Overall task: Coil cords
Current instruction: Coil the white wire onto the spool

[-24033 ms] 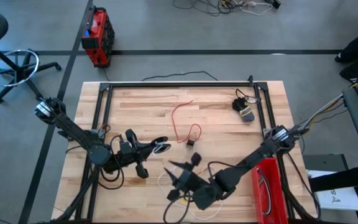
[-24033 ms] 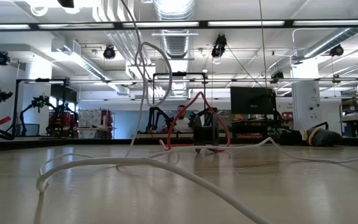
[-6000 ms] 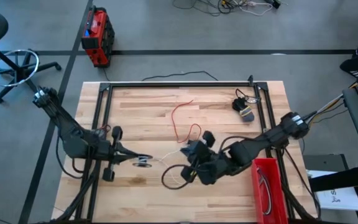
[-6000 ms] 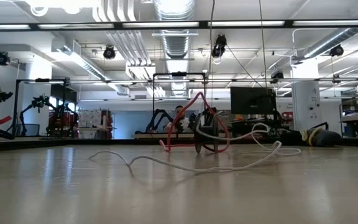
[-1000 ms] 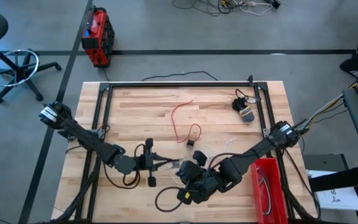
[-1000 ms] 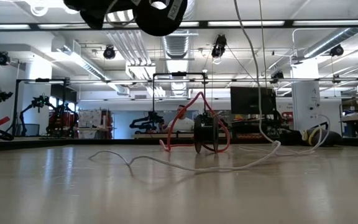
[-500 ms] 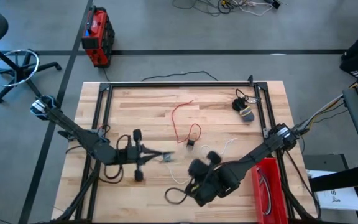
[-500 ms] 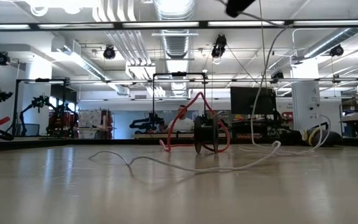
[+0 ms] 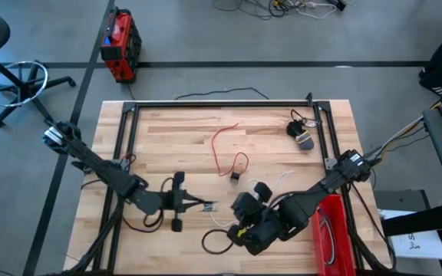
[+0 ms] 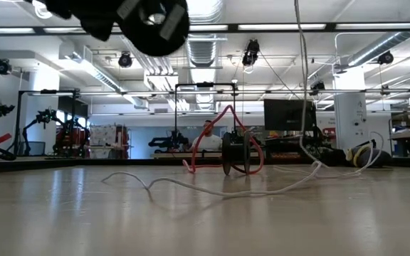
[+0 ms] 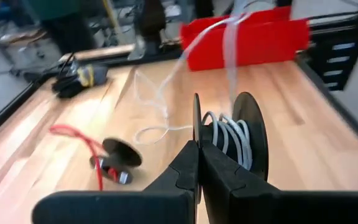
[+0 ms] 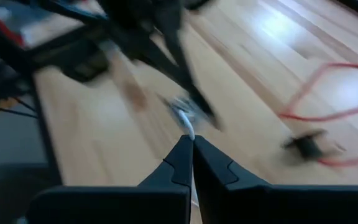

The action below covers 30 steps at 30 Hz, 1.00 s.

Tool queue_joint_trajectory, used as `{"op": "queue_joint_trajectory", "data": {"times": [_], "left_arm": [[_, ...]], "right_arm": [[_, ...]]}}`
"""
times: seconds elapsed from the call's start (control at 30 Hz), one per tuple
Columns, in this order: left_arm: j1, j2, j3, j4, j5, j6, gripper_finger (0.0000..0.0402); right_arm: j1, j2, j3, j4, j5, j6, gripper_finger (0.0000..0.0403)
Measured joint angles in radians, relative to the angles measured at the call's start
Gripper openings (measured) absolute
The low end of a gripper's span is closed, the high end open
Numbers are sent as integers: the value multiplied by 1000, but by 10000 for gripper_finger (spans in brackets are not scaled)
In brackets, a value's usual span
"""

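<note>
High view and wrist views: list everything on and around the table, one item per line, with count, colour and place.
white cord: one, white, front middle of table, partly wound on spool
spools: two, black, one held in left gripper, one on table with red cord
red cord: one, red, loose at table centre, end on a black spool
black cord: one, black, bundled at far right corner
red bin: one, red, table's front right edge
red case: one, red, floor beyond table
left gripper: shut on spool
right gripper: shut on white cord

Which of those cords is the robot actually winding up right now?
The white cord: it wraps a dark spool pinched by the left hand. The red cord and black cord lie untouched farther back.
</note>
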Motion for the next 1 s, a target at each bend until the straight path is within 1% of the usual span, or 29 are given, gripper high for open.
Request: {"op": "queue_joint_trajectory", "data": {"times": [0.13,0.23,0.33,0.4,0.63,0.83,0.93,1.0], "left_arm": [[38,70,6,71,-63,-67,0],[64,116,14,168,-73,-94,0],[69,156,20,275,-74,-95,0],[69,173,31,323,-95,-99,0],[72,169,49,365,-220,-177,0],[71,167,51,517,-214,-175,0],[69,152,50,554,-184,-173,0],[68,132,47,571,-159,-172,0]], "right_arm": [[-7,2,0,122,0,-73,0],[-19,15,-2,175,2,-102,0],[-33,35,-7,178,18,-100,0],[-42,50,-13,177,24,-85,0],[-53,96,-30,177,23,-38,0],[-52,97,-90,164,23,34,0],[-44,97,-106,160,25,41,0],[-35,97,-109,125,27,51,0]]}}
